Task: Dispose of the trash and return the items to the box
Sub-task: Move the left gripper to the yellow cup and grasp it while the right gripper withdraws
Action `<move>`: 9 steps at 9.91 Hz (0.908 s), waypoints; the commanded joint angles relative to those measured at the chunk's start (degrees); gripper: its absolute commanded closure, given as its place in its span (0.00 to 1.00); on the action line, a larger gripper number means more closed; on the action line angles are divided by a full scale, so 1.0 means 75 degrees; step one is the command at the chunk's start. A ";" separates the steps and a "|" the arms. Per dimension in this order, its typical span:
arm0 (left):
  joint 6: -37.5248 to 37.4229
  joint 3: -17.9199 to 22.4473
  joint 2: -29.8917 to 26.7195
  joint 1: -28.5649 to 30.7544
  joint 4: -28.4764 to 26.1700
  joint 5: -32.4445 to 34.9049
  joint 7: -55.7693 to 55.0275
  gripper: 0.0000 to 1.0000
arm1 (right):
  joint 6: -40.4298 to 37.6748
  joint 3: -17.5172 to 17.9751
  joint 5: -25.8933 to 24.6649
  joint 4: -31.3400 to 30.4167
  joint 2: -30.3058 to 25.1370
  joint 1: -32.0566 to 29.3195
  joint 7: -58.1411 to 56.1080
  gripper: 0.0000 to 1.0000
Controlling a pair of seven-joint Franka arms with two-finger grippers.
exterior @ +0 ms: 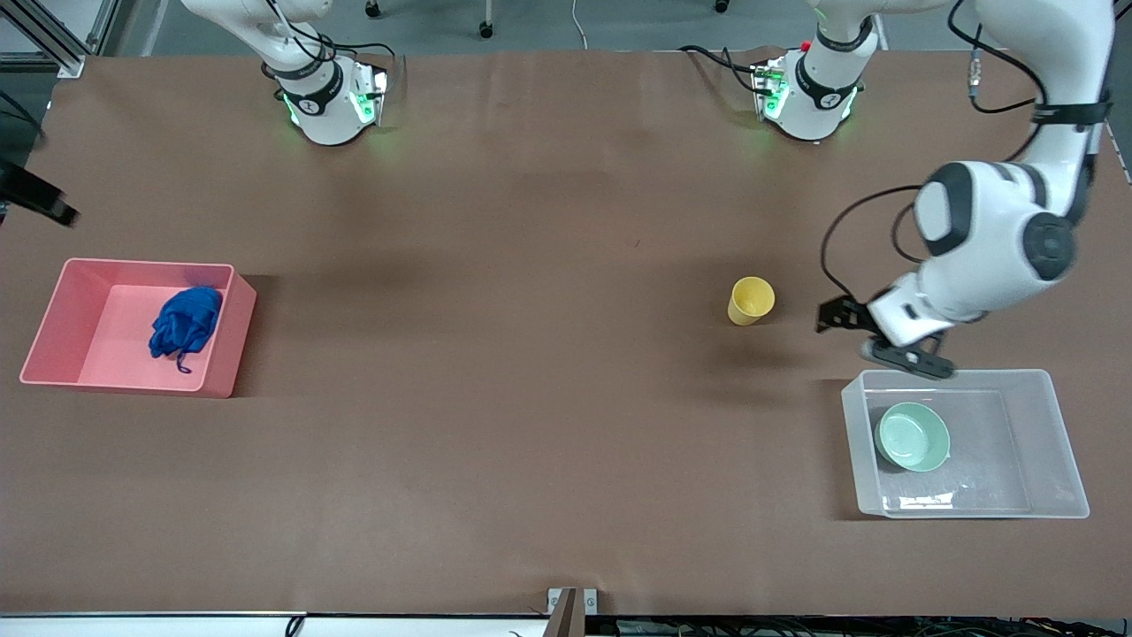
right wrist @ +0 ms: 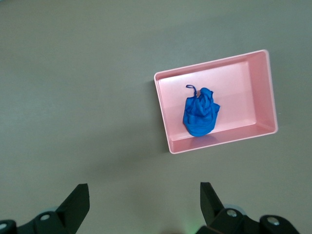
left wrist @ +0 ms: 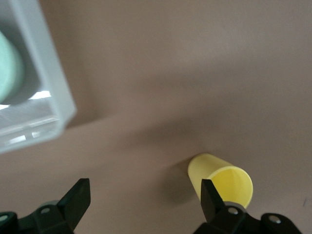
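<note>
The blue cloth wad [exterior: 186, 323] lies inside the pink bin [exterior: 133, 264] at the right arm's end of the table; both show in the right wrist view, cloth [right wrist: 200, 112] and bin [right wrist: 214, 61]. The yellow cup [exterior: 751, 301] stands upright on the table. The mint-green bowl [exterior: 912, 436] sits in the clear box [exterior: 1061, 442]. My left gripper [exterior: 871, 336] hangs open and empty between the cup and the box's rim. In the left wrist view [left wrist: 145, 195] the cup [left wrist: 219, 178] is beside one finger, with the box [left wrist: 48, 83] and bowl [left wrist: 7, 68] at the edge. My right gripper [right wrist: 142, 195] is open, empty, high above the table.
Both robot bases stand along the table's edge farthest from the front camera. A dark object [exterior: 35, 199] juts in at the right arm's end of the table. Bare brown table lies between the pink bin and the cup.
</note>
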 commanded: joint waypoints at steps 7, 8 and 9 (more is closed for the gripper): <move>0.3036 -0.1140 0.0640 -0.0022 -0.2294 0.0164 -0.0512 0.98 | -0.0257 0.0056 -0.0117 0.0302 0.0390 0.0212 -0.0439 0.00; 0.3024 -0.1140 0.0675 -0.0022 -0.2306 0.0164 -0.0500 1.00 | -0.0257 0.0056 -0.0210 0.0325 0.0390 0.0189 -0.0695 0.00; 0.3013 -0.1140 0.0653 -0.0022 -0.2294 0.0176 -0.0453 1.00 | -0.0303 0.0044 -0.0245 0.0383 0.0390 0.0165 -0.0894 0.00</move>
